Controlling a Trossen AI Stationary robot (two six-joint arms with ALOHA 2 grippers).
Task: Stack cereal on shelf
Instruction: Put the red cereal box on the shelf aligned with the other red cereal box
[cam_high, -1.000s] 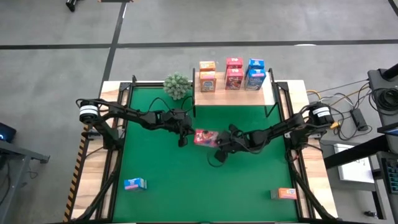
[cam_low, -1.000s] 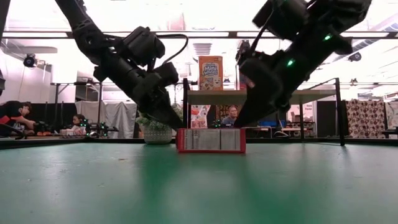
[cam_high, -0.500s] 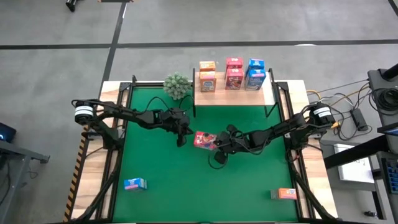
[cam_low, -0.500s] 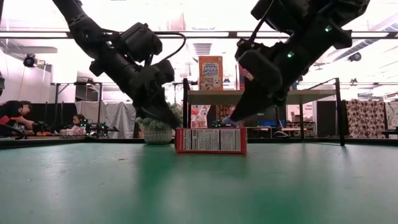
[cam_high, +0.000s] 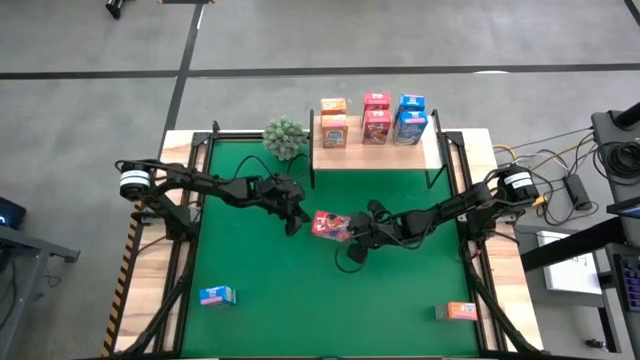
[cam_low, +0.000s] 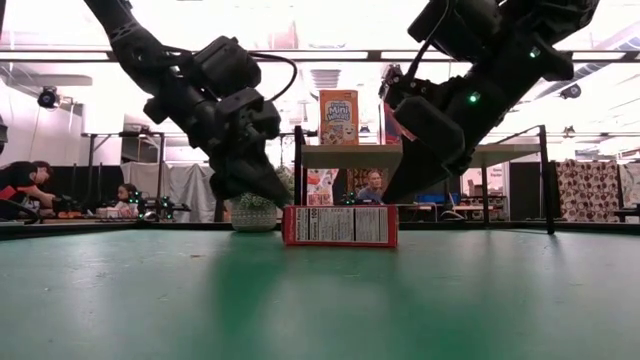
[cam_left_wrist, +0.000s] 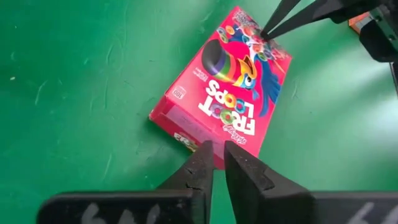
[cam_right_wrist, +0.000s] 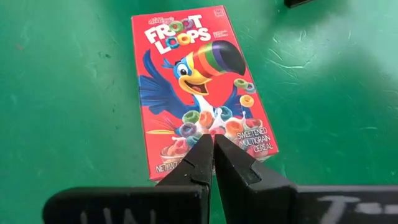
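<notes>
Left gripper (cam_high: 293, 222) sits at frame centre in high view, just left of the red box (cam_high: 331, 225); its two dark tapered fingers (cam_left_wrist: 200, 167) stand nearly together w/ a thin slit between them, holding nothing, tips at the box's top edge. Right gripper (cam_high: 357, 237) comes in from the right, fingers (cam_right_wrist: 200, 162) pressed shut, empty, tips over the box's lower printed edge, opposite the left one.

Red box: flat rectangular cardboard, glossy print, toucan & coloured rings, lying face-up on green felt table (cam_high: 270, 290), mid-frame, slightly skewed. Low view shows its white side panel w/ small print (cam_low: 340, 225).

Shelf (cam_high: 375, 155), upper centre: pale plain wood board, thin black metal side supports. Six boxes on it in pairs, one behind the other: orange (cam_high: 333, 121) left, red/pink (cam_high: 376, 118) middle, blue (cam_high: 410, 118) right.

Blue box (cam_high: 216, 295) lies flat lower left on felt; orange box (cam_high: 461, 311) flat lower right. Bushy green plant (cam_high: 285, 137) stands at upper left of shelf, just beside its support. Table rim is light wood w/ black frame bars.
</notes>
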